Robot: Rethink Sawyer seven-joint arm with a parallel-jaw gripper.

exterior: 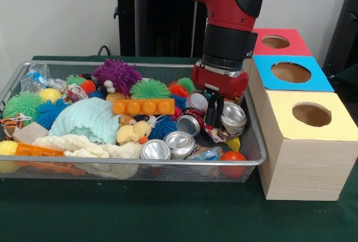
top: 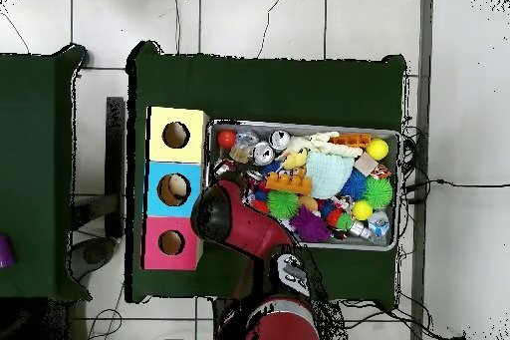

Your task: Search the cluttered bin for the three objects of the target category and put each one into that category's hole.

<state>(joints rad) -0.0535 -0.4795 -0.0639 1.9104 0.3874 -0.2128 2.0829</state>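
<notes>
We saw the wire bin packed with toys; crushed cans lay along its front-right edge. End effector was down among cans near the bin's right end; couldn't tell its grip state. Three-hole box sat against the bin's right side.

Even, soft indoor light; faint glare on crushed cans.
</notes>
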